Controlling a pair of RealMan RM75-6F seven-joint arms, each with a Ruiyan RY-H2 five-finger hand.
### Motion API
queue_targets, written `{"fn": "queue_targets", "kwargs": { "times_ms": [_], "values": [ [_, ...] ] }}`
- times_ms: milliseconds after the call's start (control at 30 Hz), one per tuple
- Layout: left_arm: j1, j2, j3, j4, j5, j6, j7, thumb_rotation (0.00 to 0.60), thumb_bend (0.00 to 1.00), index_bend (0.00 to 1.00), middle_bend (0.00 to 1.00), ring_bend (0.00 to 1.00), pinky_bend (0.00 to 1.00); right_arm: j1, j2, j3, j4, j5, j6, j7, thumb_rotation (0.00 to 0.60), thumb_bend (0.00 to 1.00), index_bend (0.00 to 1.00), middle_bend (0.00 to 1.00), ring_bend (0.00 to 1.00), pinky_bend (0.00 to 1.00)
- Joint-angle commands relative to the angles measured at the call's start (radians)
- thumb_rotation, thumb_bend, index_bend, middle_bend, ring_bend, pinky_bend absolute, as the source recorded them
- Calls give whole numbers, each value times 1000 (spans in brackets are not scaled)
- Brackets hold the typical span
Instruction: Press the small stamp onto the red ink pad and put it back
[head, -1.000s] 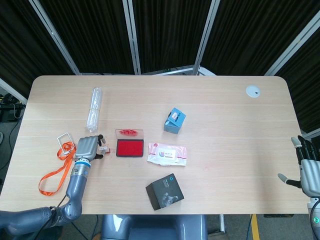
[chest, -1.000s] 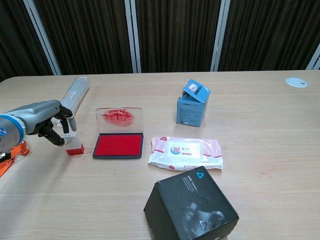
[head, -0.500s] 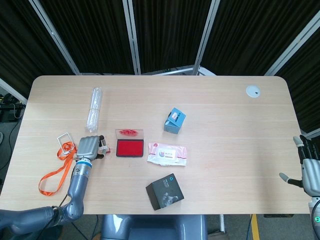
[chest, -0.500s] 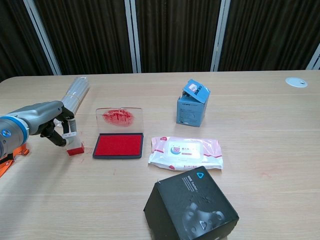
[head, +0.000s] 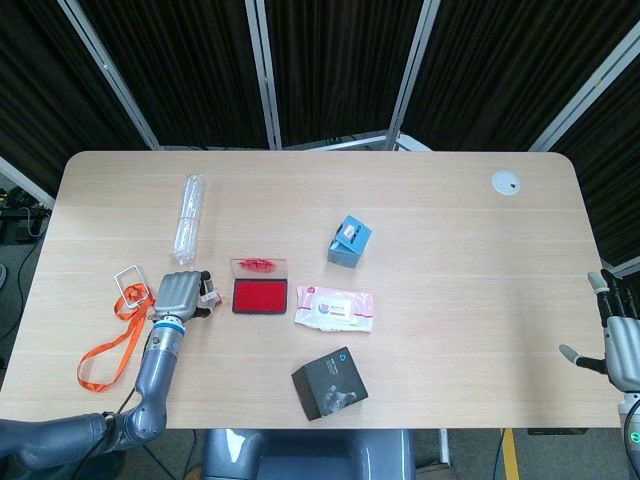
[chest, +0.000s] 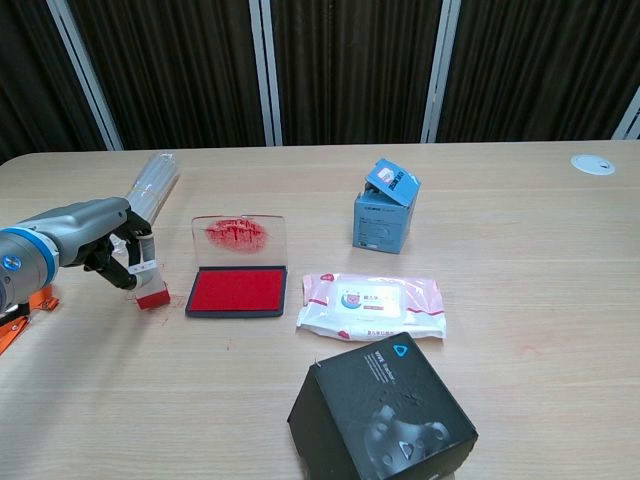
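Beside the open ink pad (chest: 238, 291), my left hand (chest: 112, 248) grips the small stamp (chest: 147, 275), tilted. My right hand (head: 622, 340) hangs off the surface (head: 450, 230), fingers spread, holding nothing.

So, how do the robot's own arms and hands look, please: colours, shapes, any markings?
The left hand is silvery grey metal with dark fingers. At its wrist sits a bright blue ring with a white band beside it, on a smooth, rounded grey forearm. The right hand, at the edge of the head view, is grey with dark fingers; a small green mark shows below it. No loose cables show.
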Motion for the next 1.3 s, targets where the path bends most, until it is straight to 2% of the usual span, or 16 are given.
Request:
{"fn": "queue_targets", "kwargs": {
  "times_ms": [33, 133, 233, 300, 733, 1300],
  "values": [
    [2, 27, -14, -45, 12, -2, -21, 600, 371, 552, 528, 803, 895, 1, -1, 0, 1, 1, -2, -1, 600, 0, 0, 0, 0, 0],
    [1, 60, -32, -102, 17, -14, -44, 600, 371, 551, 528, 804, 894, 2, -3, 0, 2, 4, -5, -5, 600, 0, 0, 0, 0, 0],
    [-21, 111, -63, -179, 36, -94, -99, 600, 370, 549, 529, 808, 895, 5, -7, 3, 10, 19, -13, -10, 600, 0, 0, 0, 0, 0],
    [-36, 122, -68, -185, 40, -126, -112, 600, 371, 550, 528, 809, 895, 9, -10, 7, 16, 29, -20, -12, 600, 0, 0, 0, 0, 0],
    [-133, 31, -53, -47, -41, -153, -71, 600, 373, 552, 532, 809, 895, 17, -19, 20, 43, 72, -42, -15, 600, 0, 0, 0, 0, 0],
    [-151, -32, -23, 59, -46, -163, -110, 600, 372, 562, 538, 808, 893, 20, -20, 22, 55, 80, -52, -5, 600, 0, 0, 0, 0, 0]
  ]
}}
